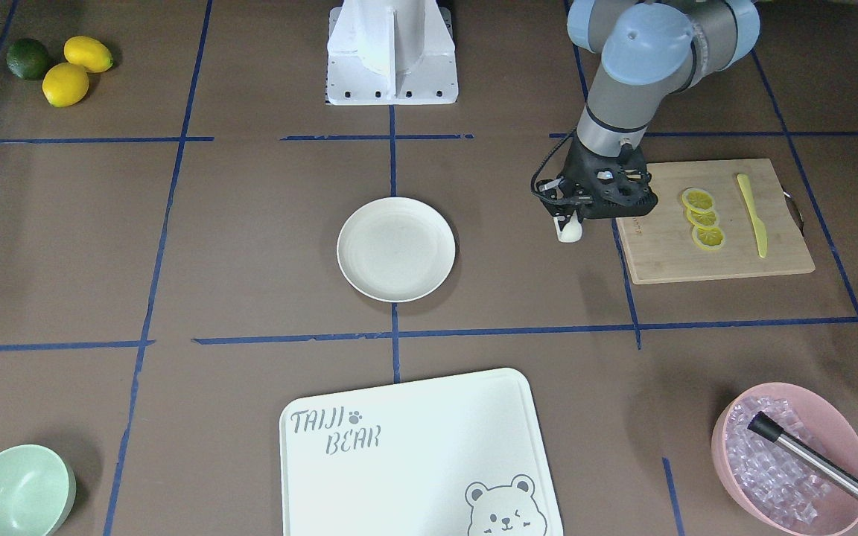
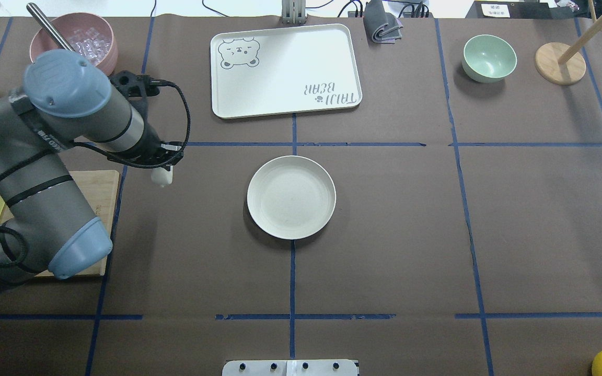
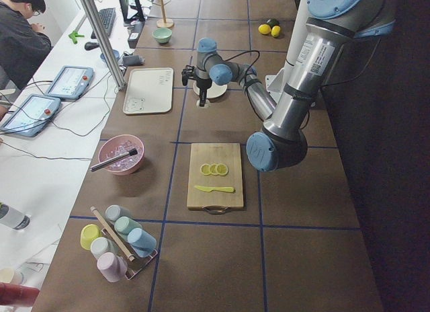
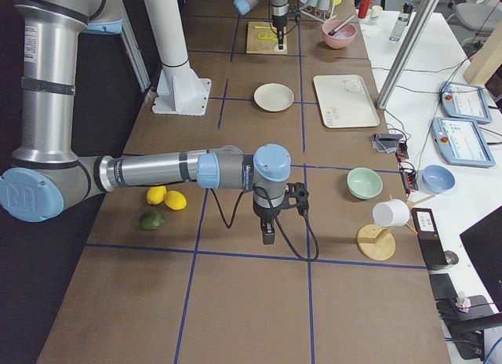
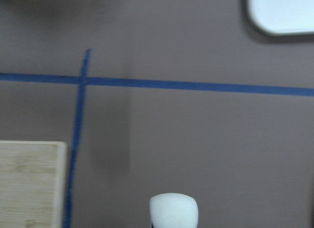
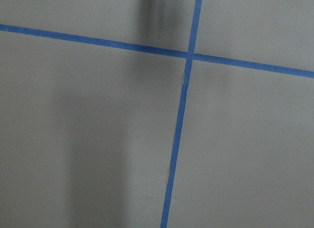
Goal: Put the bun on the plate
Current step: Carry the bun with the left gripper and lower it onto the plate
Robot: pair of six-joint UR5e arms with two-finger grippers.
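Now you can see the left hand point(image 1: 569, 222) pointing straight down, gripping the bun point(image 1: 570, 233), left of the plate point(image 1: 395, 249).

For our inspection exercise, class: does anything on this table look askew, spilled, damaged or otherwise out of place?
Nothing stands out. The plate sits flat and bare, the bun is held in the left tool beside the board, and the lemon slices lie in a neat row on it. Nothing looks spilled or tipped.
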